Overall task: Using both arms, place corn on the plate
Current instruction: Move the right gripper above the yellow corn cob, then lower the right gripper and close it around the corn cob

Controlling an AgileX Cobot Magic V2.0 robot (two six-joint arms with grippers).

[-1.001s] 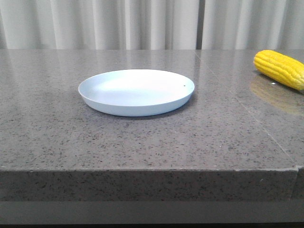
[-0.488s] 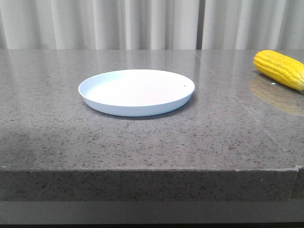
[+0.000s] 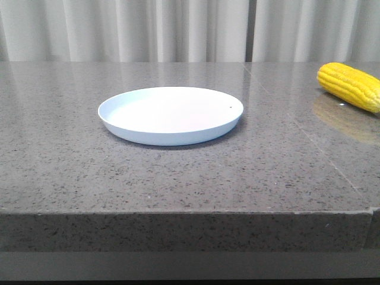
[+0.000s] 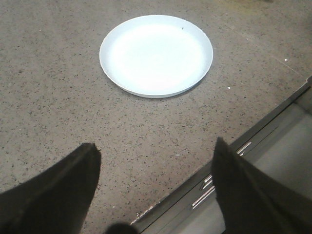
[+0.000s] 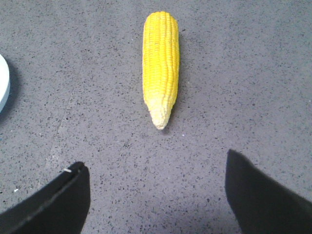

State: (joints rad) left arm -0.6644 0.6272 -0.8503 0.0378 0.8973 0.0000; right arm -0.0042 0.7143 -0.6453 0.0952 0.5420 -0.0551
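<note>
Corn on grey desk, far right, well apart from plate at centre. R pincer spread wide, empty, hovering near tapered tip. L pincer also apart, empty, near plate. Approach: drop R straight down, straddle mid-cob across width, not tip; close gently, round, may roll. Count: 1 corn, 1 plate, 2 pincers.

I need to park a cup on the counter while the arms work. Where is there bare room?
Bare stone lies left of the plate, in front of it to the counter edge, and in the strip between plate and corn. Nowhere is crowded, but that strip is likely the corn's path.
</note>
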